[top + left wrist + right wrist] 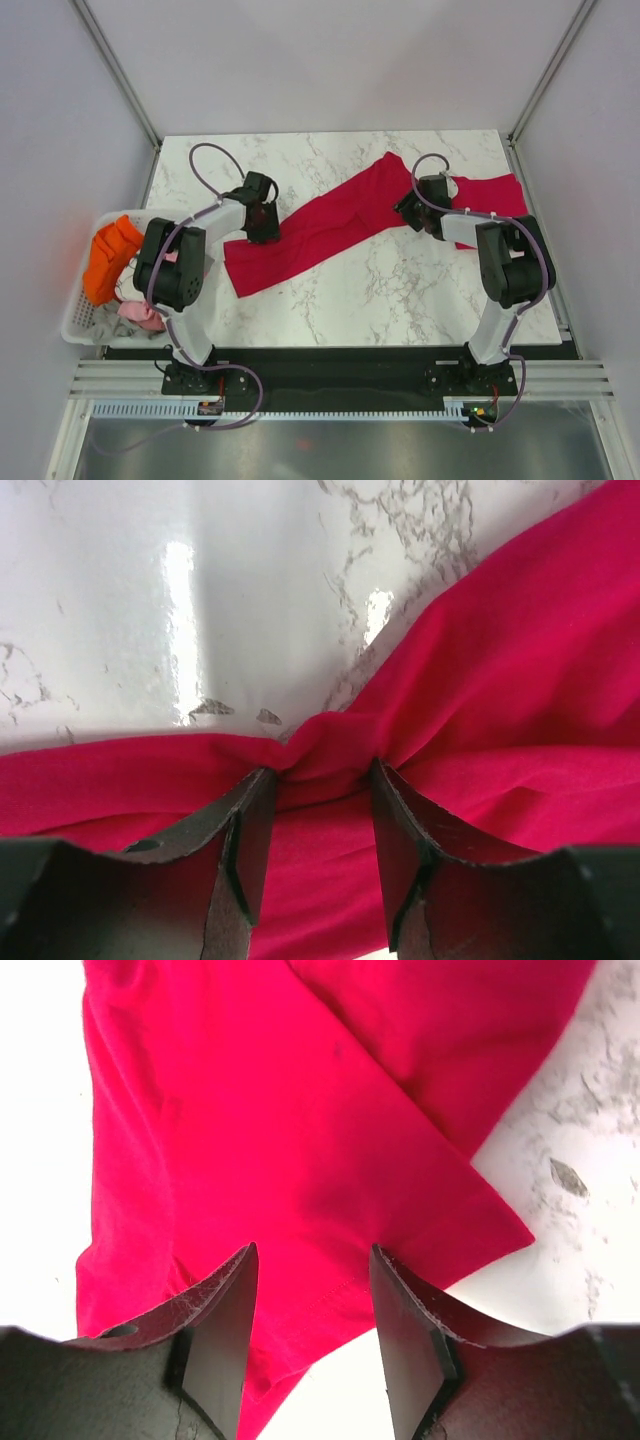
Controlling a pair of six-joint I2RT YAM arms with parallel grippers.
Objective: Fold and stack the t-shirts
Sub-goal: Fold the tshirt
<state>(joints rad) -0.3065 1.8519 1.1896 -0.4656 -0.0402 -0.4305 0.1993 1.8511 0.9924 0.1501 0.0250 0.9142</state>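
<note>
A crimson-red t-shirt (320,225) lies stretched in a long diagonal band across the marble table, from lower left to upper right. My left gripper (264,232) stands at its upper left edge. In the left wrist view its jaws are apart (320,780), and the cloth (520,660) is puckered between the fingertips. My right gripper (408,212) is at the band's right end. Its jaws are apart (312,1260) and straddle a hemmed edge of the shirt (250,1110). More red cloth (495,193) lies behind the right arm, apart from the shirt (450,1030).
A white basket (80,320) hangs off the table's left edge. It holds orange cloth (110,255) and pink cloth (140,315). Bare marble (400,290) lies in front of the shirt. Walls enclose the table on three sides.
</note>
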